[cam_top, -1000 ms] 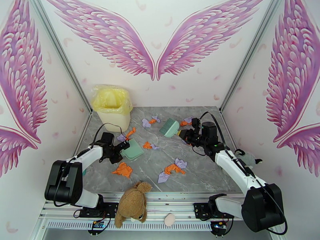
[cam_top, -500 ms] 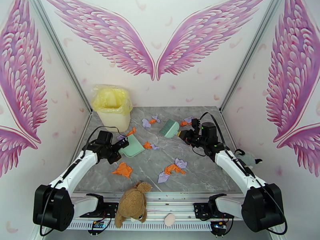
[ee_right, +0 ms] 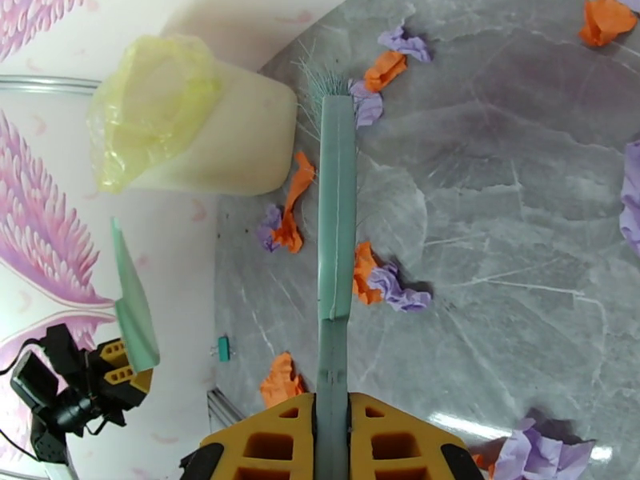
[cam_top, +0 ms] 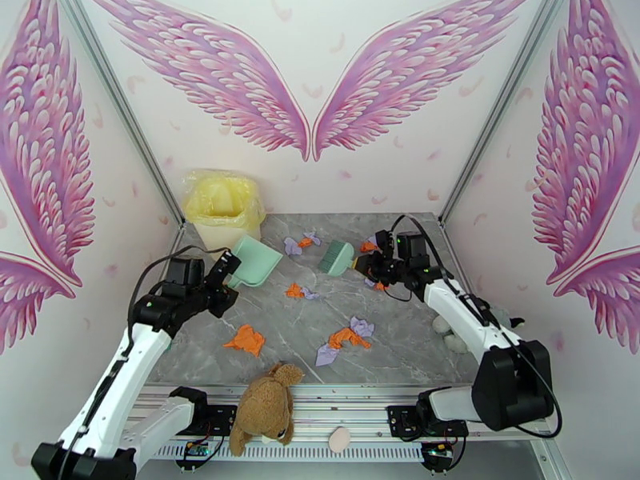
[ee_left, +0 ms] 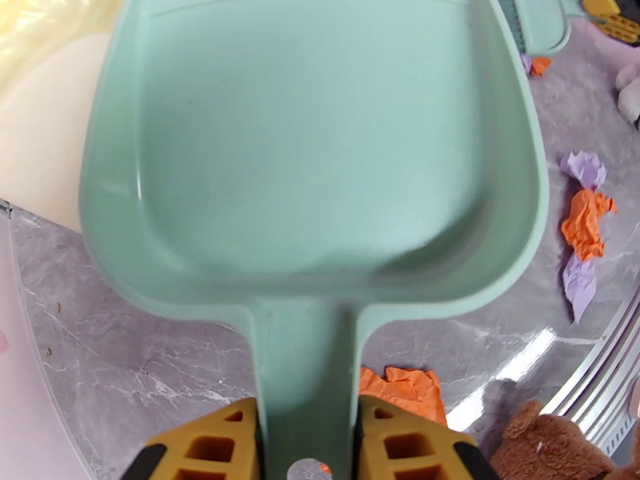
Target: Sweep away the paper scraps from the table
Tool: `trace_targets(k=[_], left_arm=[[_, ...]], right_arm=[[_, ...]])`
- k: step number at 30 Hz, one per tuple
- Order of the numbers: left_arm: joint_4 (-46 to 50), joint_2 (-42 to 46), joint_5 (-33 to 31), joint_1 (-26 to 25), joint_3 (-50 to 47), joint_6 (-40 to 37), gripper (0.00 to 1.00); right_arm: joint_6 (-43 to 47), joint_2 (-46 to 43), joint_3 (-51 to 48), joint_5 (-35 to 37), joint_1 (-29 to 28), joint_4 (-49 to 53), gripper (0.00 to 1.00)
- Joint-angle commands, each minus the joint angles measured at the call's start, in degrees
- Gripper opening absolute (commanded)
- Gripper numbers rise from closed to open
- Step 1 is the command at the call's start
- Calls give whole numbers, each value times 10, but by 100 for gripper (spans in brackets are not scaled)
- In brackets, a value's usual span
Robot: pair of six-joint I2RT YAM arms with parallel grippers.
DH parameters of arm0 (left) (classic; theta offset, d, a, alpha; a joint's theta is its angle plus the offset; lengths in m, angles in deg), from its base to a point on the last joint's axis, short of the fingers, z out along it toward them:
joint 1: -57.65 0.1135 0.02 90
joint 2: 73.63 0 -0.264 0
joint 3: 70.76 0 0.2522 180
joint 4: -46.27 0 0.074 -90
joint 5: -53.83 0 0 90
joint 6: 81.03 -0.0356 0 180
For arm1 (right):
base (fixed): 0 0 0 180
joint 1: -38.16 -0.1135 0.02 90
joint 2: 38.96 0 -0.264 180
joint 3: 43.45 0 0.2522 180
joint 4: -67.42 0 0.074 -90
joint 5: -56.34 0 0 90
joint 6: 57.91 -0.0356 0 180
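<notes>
Right jaws pinched the brush [ee_right: 336, 202], which pointed straight ahead of them. Paper scraps [ee_right: 376, 282] lay on the desk [ee_right: 496, 194] just beside it, on both sides. Left jaws pinched the dustpan [ee_left: 320, 154], up in the air.

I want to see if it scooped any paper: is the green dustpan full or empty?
Empty. The dustpan held by the left claw shows a bare green inside; paper scraps lie on the table.

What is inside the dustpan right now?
Nothing: the mint-green dustpan shows a bare floor in the left wrist view; the paper scraps lie outside it. The table beneath it is mostly bare.
</notes>
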Motion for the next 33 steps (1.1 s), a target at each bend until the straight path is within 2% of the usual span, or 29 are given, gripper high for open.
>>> trace_targets(k=[1, 4, 9, 18, 23, 29, 33], left_arm=[[8, 30, -13, 5, 25, 65, 0], [26, 26, -2, 5, 37, 85, 0], [36, 12, 2, 6, 43, 93, 0], [34, -5, 3, 10, 47, 71, 0], [27, -6, 7, 12, 40, 69, 0], [18, -6, 18, 13, 34, 70, 0], [14, -7, 19, 14, 31, 69, 0]], right_arm=[[44, 53, 72, -45, -39, 58, 5], [63, 105, 140, -51, -92, 98, 3], [50, 194, 234, -77, -170, 111, 0], [-1, 349, 401, -90, -263, 118, 0], [-37, 439, 478, -90, -291, 108, 1], [-103, 513, 506, -97, -296, 43, 0], [-100, 540, 515, -89, -294, 49, 0]])
